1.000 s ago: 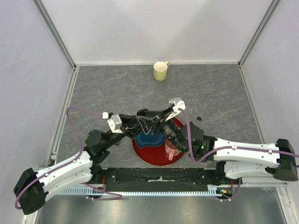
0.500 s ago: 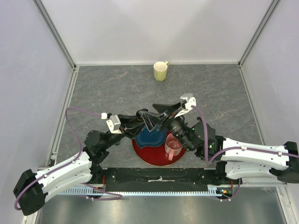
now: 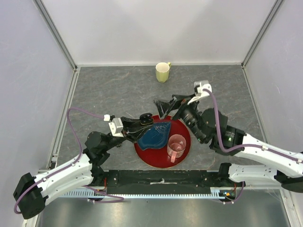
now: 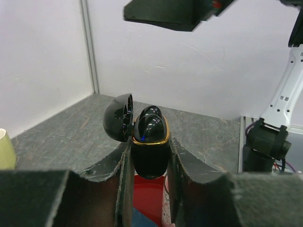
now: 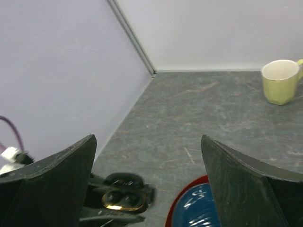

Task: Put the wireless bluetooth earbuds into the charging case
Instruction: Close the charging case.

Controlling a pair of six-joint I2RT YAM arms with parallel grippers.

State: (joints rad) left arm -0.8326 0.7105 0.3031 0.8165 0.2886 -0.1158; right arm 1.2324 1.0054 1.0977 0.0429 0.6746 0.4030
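Note:
My left gripper is shut on the black charging case, which it holds upright above the red plate. The case has a gold rim, and its lid is swung open to the back. Two glossy black earbuds sit side by side inside the rim. In the top view the case is at the left fingertips, by the upper left edge of the blue bowl. My right gripper hangs open and empty, up and to the right of the case. From the right wrist view the case lies low between the wide-spread fingers.
A red plate near the front middle carries a blue bowl and a pink see-through cup. A pale yellow mug stands by the back wall. Grey walls close in the table on three sides.
The right gripper opened wide and drew back up and to the right, away from the case. The left gripper kept its hold on the case and shifted a little.

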